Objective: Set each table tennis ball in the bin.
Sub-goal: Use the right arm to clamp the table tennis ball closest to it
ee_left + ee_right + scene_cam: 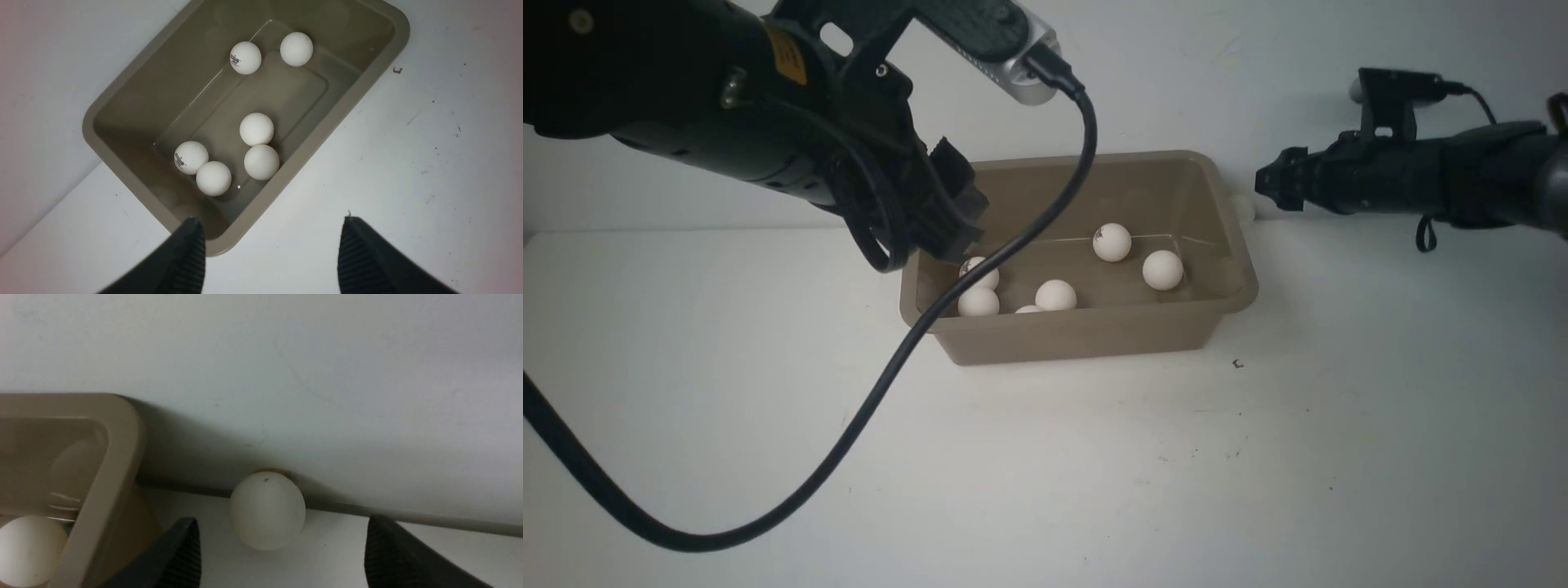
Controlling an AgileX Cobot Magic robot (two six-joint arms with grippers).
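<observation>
The taupe bin (1086, 335) stands at the back of the white table, with several white table tennis balls (1112, 242) resting on its floor. From the left wrist, those balls (256, 129) lie scattered in the bin (122, 106). My left gripper (956, 214) hovers above the bin's left end, open (271, 226) and empty. One more ball (267, 510) sits on the table against the back wall, just right of the bin's corner (120, 457). My right gripper (282, 522) is open, and that ball lies just ahead of its fingertips; this gripper (1262, 184) hangs right of the bin.
A black cable (1013, 245) from the left wrist camera loops down across the bin's front left corner and over the near table. The white wall rises directly behind the bin. A small dark speck (1237, 363) lies right of the bin's front.
</observation>
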